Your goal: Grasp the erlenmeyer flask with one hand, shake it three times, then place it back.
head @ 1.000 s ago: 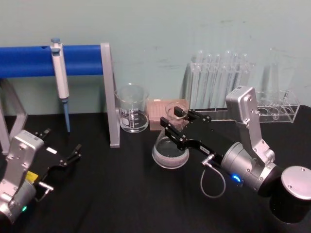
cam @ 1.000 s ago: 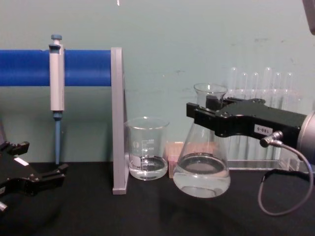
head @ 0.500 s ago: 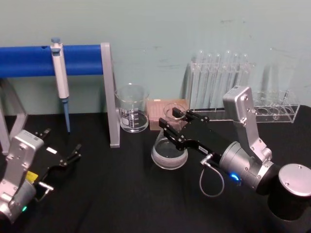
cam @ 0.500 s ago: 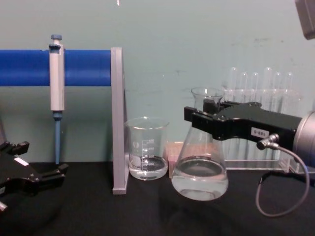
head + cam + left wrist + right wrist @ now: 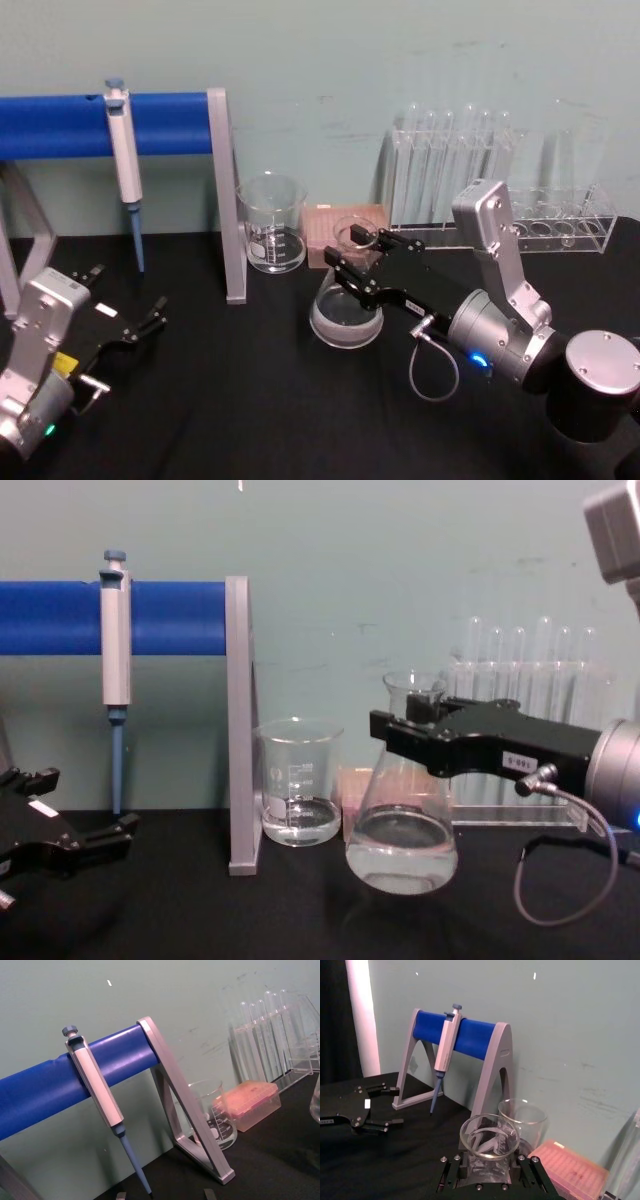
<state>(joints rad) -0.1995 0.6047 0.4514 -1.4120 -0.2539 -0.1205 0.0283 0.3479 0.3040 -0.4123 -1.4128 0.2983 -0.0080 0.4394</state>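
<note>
Gripping end: R gripper (image 5: 414, 727) was shut narrow on the flask (image 5: 402, 830) neck, just under the flared rim; the arm was reached in from the right.
Flask: was held mid-table (image 5: 250, 400), slightly tilted w/ neck leaning right; clear liquid was seen in the base. The base was held clear of the table.
Neighbours: beaker (image 5: 271, 230) was set behind and to the flask's left, apart from it; pink box (image 5: 322, 228) was set just behind the flask; tube rack (image 5: 450, 175) was set at the back right.
L gripper (image 5: 130, 287): was parked low at the table's left, fingers spread wide, nothing held.
Pipette (image 5: 124, 150): was hung on the blue stand (image 5: 60, 125), back left.
</note>
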